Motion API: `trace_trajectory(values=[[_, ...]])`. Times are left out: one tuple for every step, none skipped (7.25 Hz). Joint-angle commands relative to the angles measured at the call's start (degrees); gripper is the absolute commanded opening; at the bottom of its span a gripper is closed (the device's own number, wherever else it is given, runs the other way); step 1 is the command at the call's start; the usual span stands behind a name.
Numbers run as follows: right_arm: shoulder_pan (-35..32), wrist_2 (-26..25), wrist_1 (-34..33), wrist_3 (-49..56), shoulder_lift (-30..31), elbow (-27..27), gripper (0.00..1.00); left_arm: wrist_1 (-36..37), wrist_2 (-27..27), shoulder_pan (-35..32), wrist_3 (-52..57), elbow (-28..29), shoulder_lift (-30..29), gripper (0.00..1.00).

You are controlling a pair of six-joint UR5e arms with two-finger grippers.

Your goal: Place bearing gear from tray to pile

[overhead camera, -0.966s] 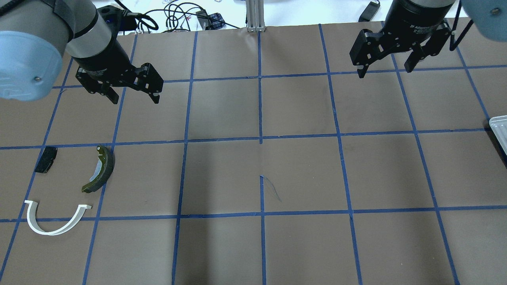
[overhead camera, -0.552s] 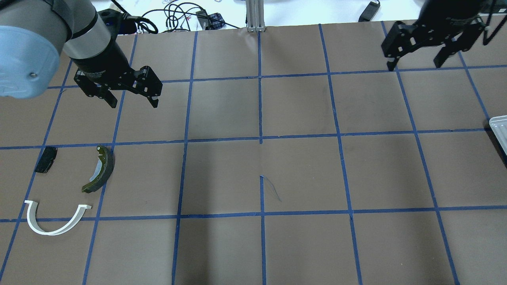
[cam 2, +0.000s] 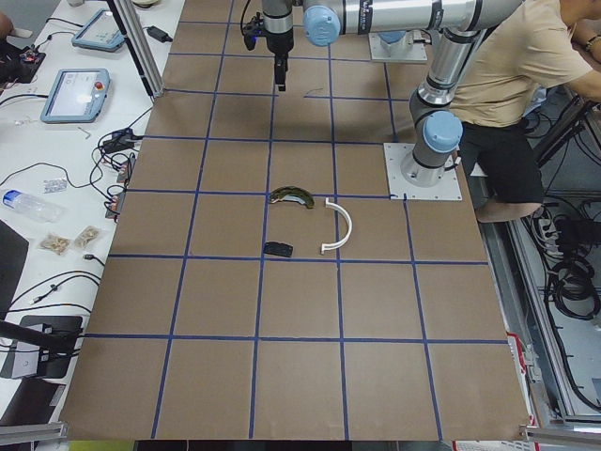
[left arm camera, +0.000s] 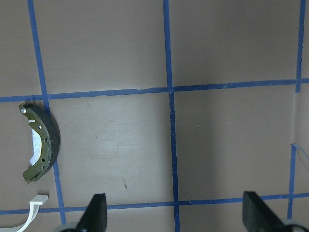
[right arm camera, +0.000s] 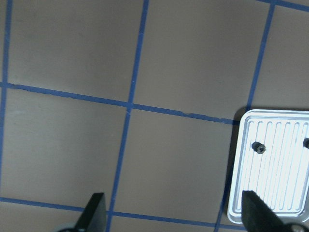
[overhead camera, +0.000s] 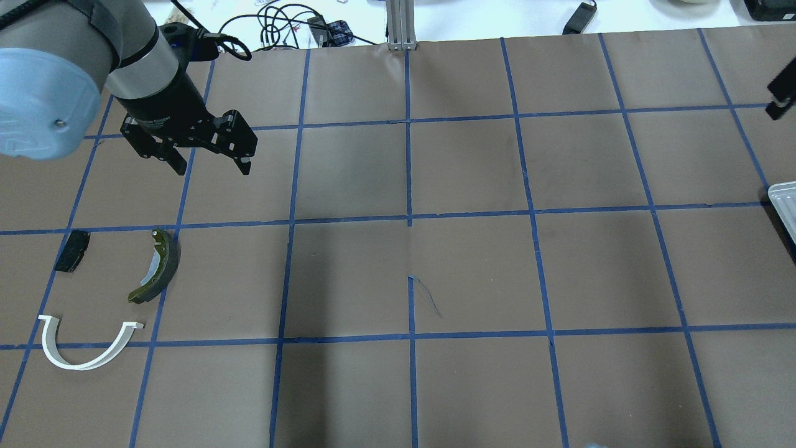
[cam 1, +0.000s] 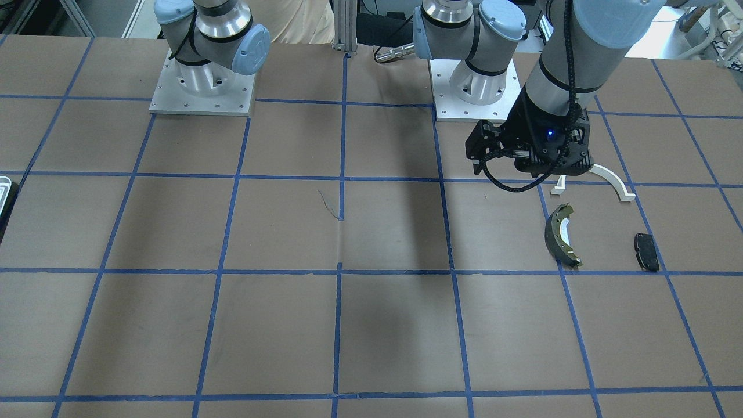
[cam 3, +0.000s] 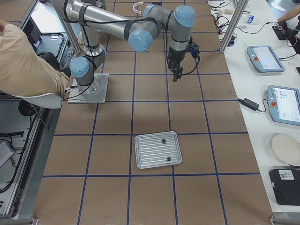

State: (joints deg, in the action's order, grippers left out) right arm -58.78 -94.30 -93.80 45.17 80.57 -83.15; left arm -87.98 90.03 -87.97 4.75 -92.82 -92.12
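Two bearing gears lying flat, axes upward, apart on tray

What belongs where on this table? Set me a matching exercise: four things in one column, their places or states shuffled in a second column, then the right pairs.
Things
1. curved olive-green brake shoe
2. thin white plastic arc
3. ribbed silver metal tray
4. left end effector

Places or states
A. the pile's part nearest the left arm's base plate
B. open, empty, above bare brown paper
C. next to the small flat black pad, farther from that base plate than the arc
D. holds two small dark gears

Pairs: 1-C, 2-A, 3-D, 4-B
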Motion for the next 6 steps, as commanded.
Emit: trace_trajectory(values=[[7.1, -0.5, -7.0, 20.6, -4.6, -0.3, 1.0, -0.1, 0.0, 0.0, 0.0, -0.2, 0.1, 1.0], [9.9, -0.6, -8.6, 28.1, -7.1, -0.3, 1.0, -0.2, 0.1, 0.0, 0.1, -0.3, 0.1, 1.0], [14.5, -0.4, -8.6, 36.9, -9.6, -0.5, 1.0, 0.1, 0.0, 0.0, 0.1, -0.5, 0.0, 1.0], [17.7, -0.4, -10.3, 44.4, -13.4, -0.4, 1.0, 0.2, -0.1, 0.0, 0.1, -0.5, -0.3, 1.0], [19.2, -0.4, -15.7, 52.7, -16.7, -0.5, 1.0, 0.1, -0.1, 0.0, 0.1, -0.6, -0.1, 1.0], [19.7, -0.4, -22.1, 60.4, -20.2, -0.5, 1.0, -0.1, 0.0, 0.0, 0.1, -0.7, 0.2, 1.0]])
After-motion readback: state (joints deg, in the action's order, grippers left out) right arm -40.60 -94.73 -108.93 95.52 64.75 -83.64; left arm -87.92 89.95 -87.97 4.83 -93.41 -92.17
